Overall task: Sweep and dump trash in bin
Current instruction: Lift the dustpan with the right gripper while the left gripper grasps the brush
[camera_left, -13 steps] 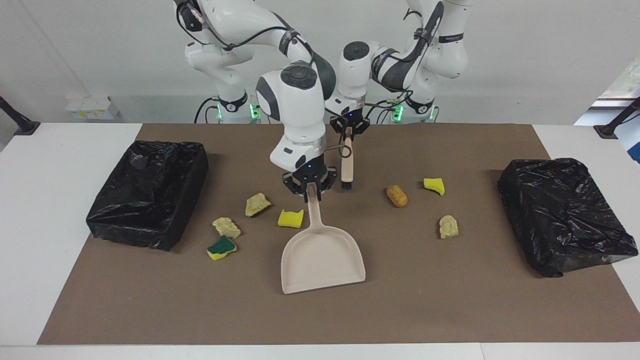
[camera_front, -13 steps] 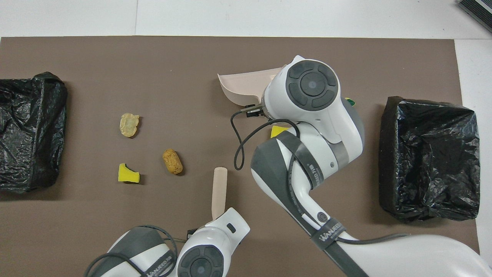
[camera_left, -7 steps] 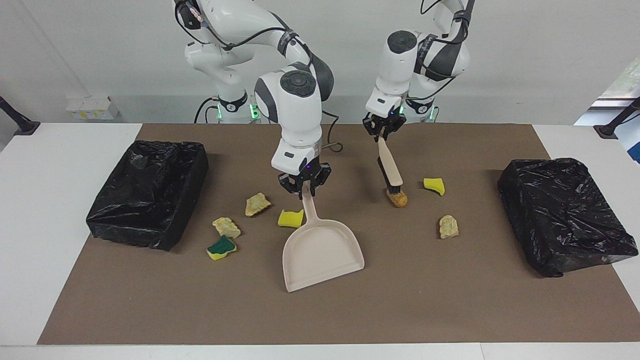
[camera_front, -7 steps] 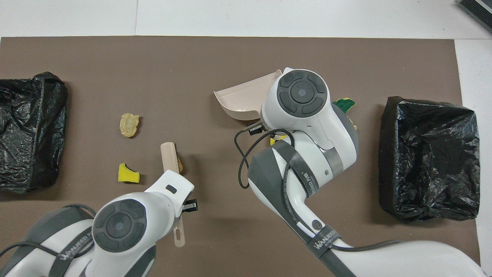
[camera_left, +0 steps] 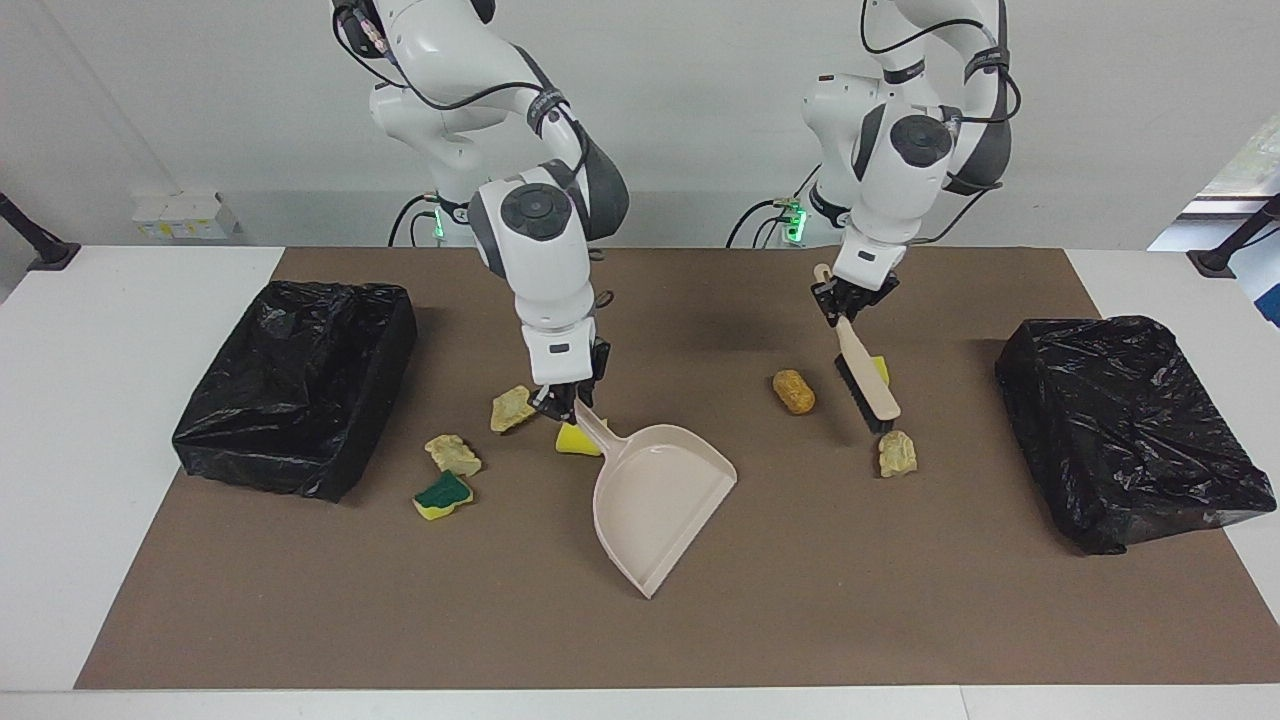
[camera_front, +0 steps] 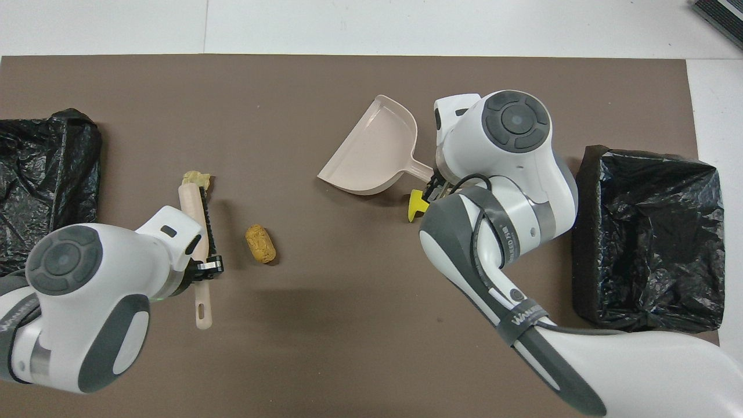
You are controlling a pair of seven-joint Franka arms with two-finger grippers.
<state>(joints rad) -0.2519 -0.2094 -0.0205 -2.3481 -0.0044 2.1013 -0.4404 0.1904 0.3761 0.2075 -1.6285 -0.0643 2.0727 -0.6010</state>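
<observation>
Since a second ago I am seeing the left pincer point(camera_left: 857, 303) swung from the middle out toward its own end of the tabletop point(camera_left: 100, 420), carrying the brush point(camera_left: 866, 379); the dustpan point(camera_left: 660, 505) has turned to point at about five o'clock in the facing view.

Two black-bagged bins, the right arm's bin point(camera_left: 295, 385) and the left arm's bin point(camera_left: 1130, 430), are sitting at the ends of the brown mat point(camera_left: 800, 600); I cannot make out anything in them. The dustpan is holding nothing.

The left pincer is clamped on the brush handle, bristles down beside a beige chunk point(camera_left: 897, 453). The right pincer point(camera_left: 562, 404) is clamped on the dustpan handle, over a yellow sponge bit point(camera_left: 572, 440).

The bread-like lump point(camera_left: 794, 391), another yellow bit point(camera_left: 880, 368), two more beige chunks point(camera_left: 514, 408) point(camera_left: 453, 454) and the green-and-yellow sponge point(camera_left: 442, 496) are lying loose on the mat.

The arms' straps are reading "WANJEED", partly visible.
</observation>
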